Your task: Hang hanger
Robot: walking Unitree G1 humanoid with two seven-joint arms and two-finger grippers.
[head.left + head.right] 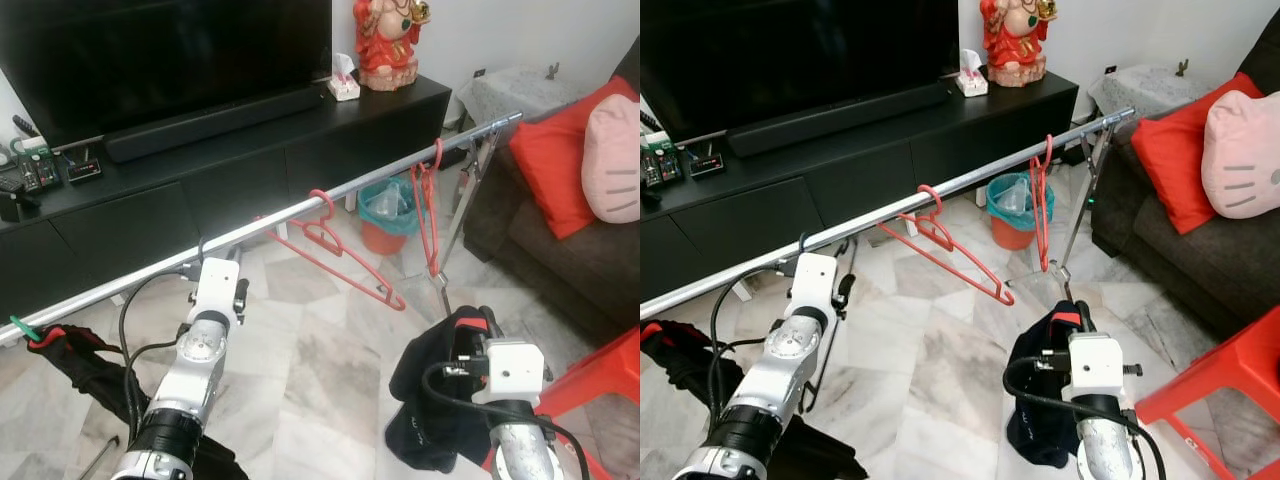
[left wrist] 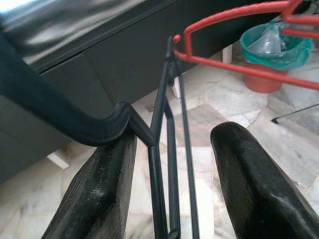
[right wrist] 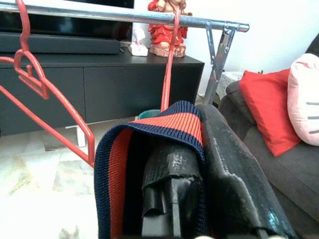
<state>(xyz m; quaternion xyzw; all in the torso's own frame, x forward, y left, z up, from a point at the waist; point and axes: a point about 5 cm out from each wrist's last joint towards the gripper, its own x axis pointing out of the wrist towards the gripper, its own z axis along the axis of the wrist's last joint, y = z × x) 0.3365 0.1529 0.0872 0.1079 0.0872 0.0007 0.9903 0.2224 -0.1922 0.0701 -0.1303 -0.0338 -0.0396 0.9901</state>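
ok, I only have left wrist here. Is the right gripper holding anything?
Observer: Yes. The right gripper is shut on a black garment with a red-and-navy ribbed band.
Operator: How many red hangers are on the rail?
Observer: Two. One red hanger hangs tilted mid-rail, and a second red hanger hangs straight near the far end of the rail.
Operator: Anything beside the rail?
Observer: A dark sofa with a red cushion.

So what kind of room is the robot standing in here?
Most likely a home living room: a big television on a long black cabinet, a dark sofa with red and pink cushions, and a marble-tiled floor. A metal clothes rail with red hangers stands across it.
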